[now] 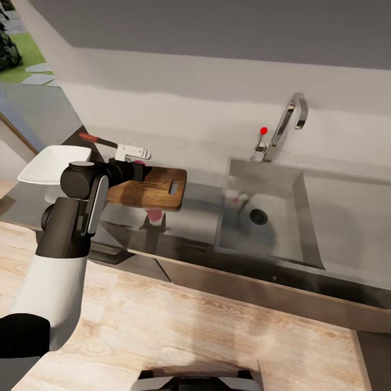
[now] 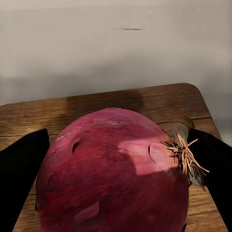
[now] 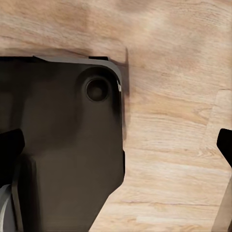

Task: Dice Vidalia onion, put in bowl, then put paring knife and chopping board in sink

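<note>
On the far left of the tabletop (image 1: 347, 195), beside the left arm's elbow, sits the white bowl (image 1: 51, 163). Just behind the left end effector (image 1: 138, 169) lies the knife (image 1: 98, 140), red handle pointing left, dark blade running toward a pale metal fitting close to the wall. That end effector reaches out over the left end of the board (image 1: 155, 189) and is closed around the onion (image 2: 113, 174). In the left wrist view the deep red bulb sits between the two dark fingers (image 2: 19, 169), one on each side of it, with its dry root tuft facing one of them; the wood grain of the board shows past and under the bulb. Whether the onion touches the board or hangs just above it, I cannot tell. In the head view only a sliver of pink shows at the fingertips, and a pinkish reflection lies on the glossy tabletop in front of the board. The board's slot handle is at the end away from the end effector.

Well to the right of that end effector is the sink (image 1: 293, 179), its drain visible, with the tap (image 1: 285, 122) and its red knob behind it.

The right end effector (image 3: 116, 145) hangs over the wooden floor (image 3: 174, 159) beside a dark part of the robot's base; its fingertips stand wide apart with nothing between them.
</note>
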Controlling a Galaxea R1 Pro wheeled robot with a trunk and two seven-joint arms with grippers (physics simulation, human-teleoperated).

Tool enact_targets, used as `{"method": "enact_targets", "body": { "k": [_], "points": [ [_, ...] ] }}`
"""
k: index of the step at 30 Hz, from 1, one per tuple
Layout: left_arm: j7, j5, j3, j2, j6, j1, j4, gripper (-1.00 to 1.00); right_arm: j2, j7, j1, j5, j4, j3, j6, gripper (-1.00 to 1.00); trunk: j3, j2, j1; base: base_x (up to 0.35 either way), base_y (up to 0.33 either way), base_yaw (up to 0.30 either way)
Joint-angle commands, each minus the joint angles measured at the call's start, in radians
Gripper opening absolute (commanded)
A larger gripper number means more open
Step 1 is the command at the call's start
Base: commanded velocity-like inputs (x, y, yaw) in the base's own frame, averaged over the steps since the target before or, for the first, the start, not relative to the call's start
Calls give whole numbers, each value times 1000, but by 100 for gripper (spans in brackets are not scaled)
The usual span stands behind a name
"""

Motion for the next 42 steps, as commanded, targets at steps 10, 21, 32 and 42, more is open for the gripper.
{"method": "enact_targets", "body": {
  "k": [10,21,32,42],
  "points": [
    [-4,-4,-1,-1,4,-1,0,-100,0,-9,0,3,0,5,-1,100,-16,-2,0,20,0,0],
    [-4,-4,-1,1,5,-1,9,-100,0,-9,0,3,0,6,-2,100,-26,-2,0,207,0,0],
    [-4,-4,-1,1,7,-1,11,-100,0,-9,0,3,0,5,-1,100,-32,-2,0,15,0,0],
    [-4,-4,-1,1,7,-1,8,-100,0,-9,0,3,0,5,-1,100,-33,-2,0,-157,0,0]
  ]
}}
